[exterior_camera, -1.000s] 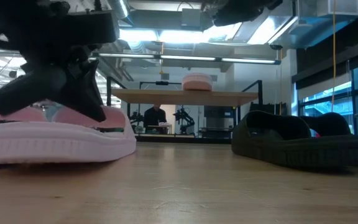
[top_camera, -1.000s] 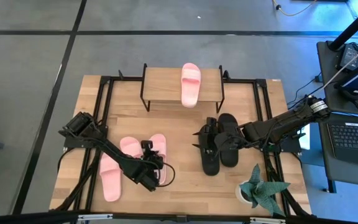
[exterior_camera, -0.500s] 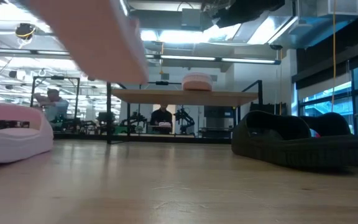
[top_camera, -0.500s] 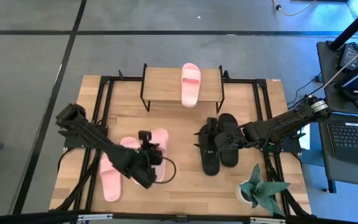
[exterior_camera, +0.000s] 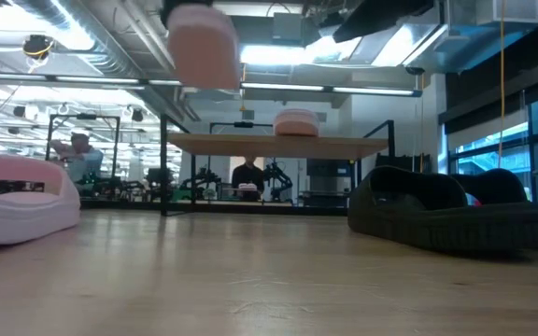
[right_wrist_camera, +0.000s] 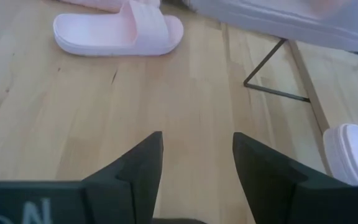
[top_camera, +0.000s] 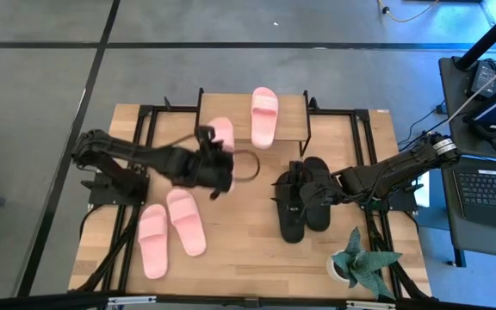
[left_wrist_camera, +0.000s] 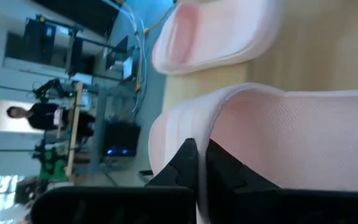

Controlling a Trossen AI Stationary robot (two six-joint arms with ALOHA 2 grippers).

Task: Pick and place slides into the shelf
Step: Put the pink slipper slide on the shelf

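My left gripper (top_camera: 214,160) is shut on a light pink slide (top_camera: 221,133), held in the air just in front of the shelf's (top_camera: 231,108) left half. High in the low view the same slide (exterior_camera: 202,42) shows clear of the table. Another pink slide (top_camera: 264,116) lies flat on the shelf's top board. Two pink slides (top_camera: 152,251) (top_camera: 186,221) lie soles down on the table at the near left. Two black slides (top_camera: 317,194) lie side by side at the centre right, and my right gripper (right_wrist_camera: 194,162) hovers open over them. My left gripper pinches a thin pale edge of the pink slide (left_wrist_camera: 188,127) between its two shut fingers (left_wrist_camera: 219,165). Which part of the slide this edge belongs to I cannot tell. The fingers come from the table's left, slanting down. The slide is lifted clear of the table and reaches from the fingers toward the shelf.
A potted plant (top_camera: 356,258) stands at the near right corner. The shelf's thin black leg (right_wrist_camera: 272,68) stands on the table. Black frame rails (top_camera: 145,129) run along both table sides. Bare wood (top_camera: 248,250) lies between the pink and black slides.
My left gripper, shut on the pink slide, has risen and swung from the near left toward the far edge and the shelf. The slide, lying beside the other two pink ones a second ago, is now lifted clear in front of the shelf.
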